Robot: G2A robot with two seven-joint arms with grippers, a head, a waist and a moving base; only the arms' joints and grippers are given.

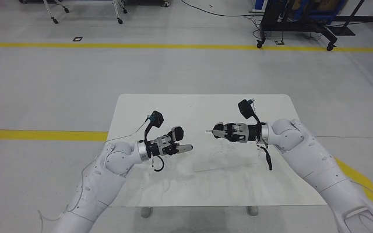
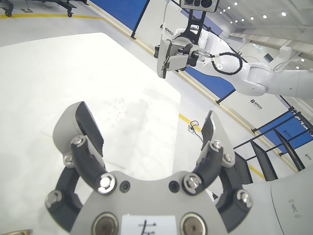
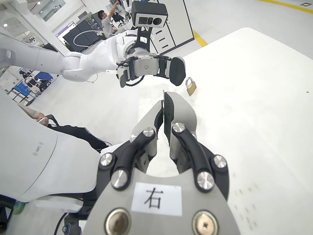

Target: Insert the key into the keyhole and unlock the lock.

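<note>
You see a white table (image 1: 233, 180) — one small brass padlock (image 3: 191, 87) lies on its top.

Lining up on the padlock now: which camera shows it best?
Right wrist view: the brass padlock sits in plain sight on the table, near the left gripper. In the top view that gripper hangs over its spot; the left wrist view faces bare table elsewhere.

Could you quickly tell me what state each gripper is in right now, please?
Left gripper: open, holding nothing.
Right gripper: shut on what looks like the key, with only its tip showing.
</note>
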